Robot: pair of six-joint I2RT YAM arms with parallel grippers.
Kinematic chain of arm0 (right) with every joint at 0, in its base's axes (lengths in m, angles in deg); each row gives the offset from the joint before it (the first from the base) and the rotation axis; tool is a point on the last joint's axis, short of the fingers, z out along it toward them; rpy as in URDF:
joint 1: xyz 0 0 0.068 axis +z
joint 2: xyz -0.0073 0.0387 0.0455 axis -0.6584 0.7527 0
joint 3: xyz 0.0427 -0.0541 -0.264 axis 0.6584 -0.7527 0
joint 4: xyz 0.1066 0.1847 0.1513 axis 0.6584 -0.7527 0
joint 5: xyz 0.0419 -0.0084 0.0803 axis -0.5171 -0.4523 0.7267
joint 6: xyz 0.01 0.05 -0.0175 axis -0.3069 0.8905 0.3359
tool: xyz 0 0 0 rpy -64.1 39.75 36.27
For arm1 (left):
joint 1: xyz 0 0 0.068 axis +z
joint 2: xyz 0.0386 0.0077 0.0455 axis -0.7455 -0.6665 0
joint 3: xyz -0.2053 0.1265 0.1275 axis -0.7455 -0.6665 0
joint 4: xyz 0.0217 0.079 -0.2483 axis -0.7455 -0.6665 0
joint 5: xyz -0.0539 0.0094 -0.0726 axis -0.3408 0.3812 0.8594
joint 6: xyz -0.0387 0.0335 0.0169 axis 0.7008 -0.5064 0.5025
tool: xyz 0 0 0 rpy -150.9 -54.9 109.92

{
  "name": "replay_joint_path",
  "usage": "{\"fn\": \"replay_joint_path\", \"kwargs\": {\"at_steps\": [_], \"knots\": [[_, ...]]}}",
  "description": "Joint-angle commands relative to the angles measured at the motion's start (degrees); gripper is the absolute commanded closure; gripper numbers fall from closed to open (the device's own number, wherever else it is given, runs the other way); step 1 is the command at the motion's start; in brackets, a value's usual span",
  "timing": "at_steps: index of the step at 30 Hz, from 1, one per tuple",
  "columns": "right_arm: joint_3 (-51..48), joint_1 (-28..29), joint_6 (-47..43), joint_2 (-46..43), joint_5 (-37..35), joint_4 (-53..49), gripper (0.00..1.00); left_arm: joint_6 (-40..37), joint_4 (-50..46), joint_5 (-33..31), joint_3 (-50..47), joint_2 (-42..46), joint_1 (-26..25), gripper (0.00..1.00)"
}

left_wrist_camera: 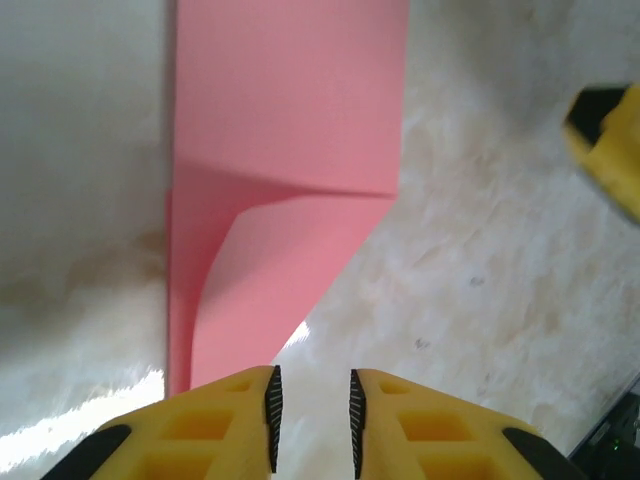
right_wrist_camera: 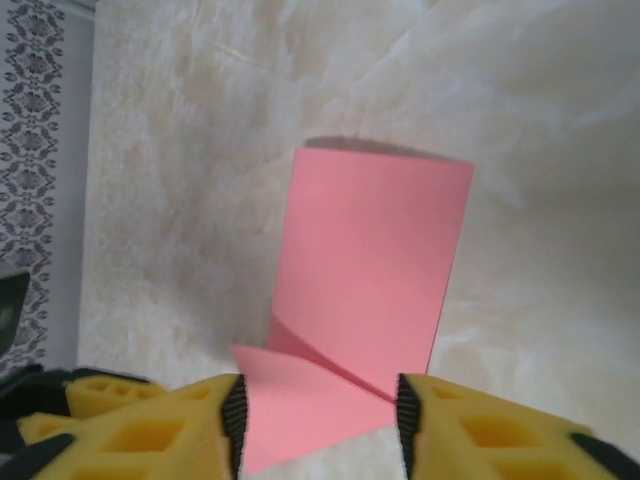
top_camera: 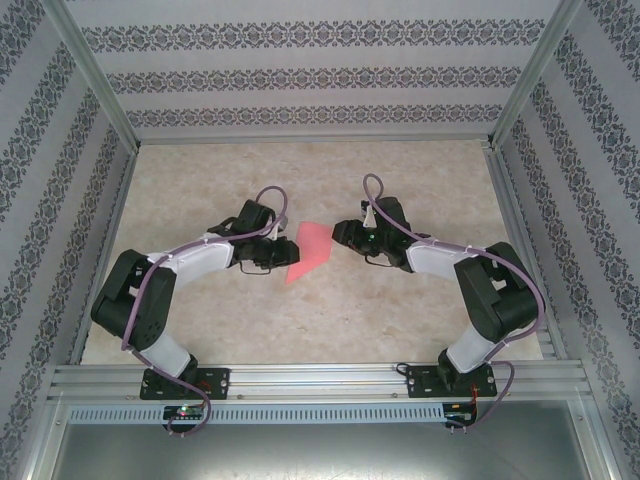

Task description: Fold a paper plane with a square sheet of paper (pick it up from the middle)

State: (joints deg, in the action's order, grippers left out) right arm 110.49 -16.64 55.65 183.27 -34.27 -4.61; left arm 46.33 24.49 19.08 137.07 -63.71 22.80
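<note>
The square sheet of paper (top_camera: 308, 250) lies on the table between both arms, salmon-pink, folded to a narrow strip with a corner flap turned up at the near end. My left gripper (left_wrist_camera: 312, 385) is open a little, bare table between its pads, the paper (left_wrist_camera: 290, 150) just ahead and left of its tips. My right gripper (right_wrist_camera: 318, 395) is open wider, its jaws standing either side of the paper's (right_wrist_camera: 370, 260) raised near flap without pinching it. From above, the left gripper (top_camera: 283, 255) and right gripper (top_camera: 342, 236) face each other across the sheet.
The beige marbled tabletop (top_camera: 300, 180) is boxed in by patterned walls (top_camera: 300, 75) and aluminium posts (top_camera: 95, 75). A metal rail (top_camera: 320, 378) holding both arm bases runs along the near edge. One yellow finger of the right gripper (left_wrist_camera: 610, 140) is at the left wrist view's right edge.
</note>
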Motion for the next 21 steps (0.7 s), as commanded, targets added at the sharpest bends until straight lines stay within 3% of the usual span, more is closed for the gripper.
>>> {"fn": "replay_joint_path", "kwargs": {"at_steps": [1,5,8,12,21], "knots": [[-1.09,0.75,3.51,0.13,3.94,1.42,0.49,1.73,3.20,-0.93,1.95,-2.27,-0.30,0.72],[-0.55,2.46,5.32,2.65,4.08,2.95,0.44,1.63,1.72,-3.03,4.48,-5.99,-0.35,0.79],[1.06,4.29,6.48,5.24,4.21,3.00,0.44,0.91,0.20,-7.01,5.32,-7.53,-0.39,0.85],[2.90,6.17,8.70,8.21,3.72,2.90,0.47,0.83,-0.27,-7.39,6.04,-10.01,-0.35,0.91],[2.47,7.46,12.91,8.67,-2.12,-0.23,0.51,1.40,-4.36,-10.95,6.35,-12.92,-0.34,0.96]]}}
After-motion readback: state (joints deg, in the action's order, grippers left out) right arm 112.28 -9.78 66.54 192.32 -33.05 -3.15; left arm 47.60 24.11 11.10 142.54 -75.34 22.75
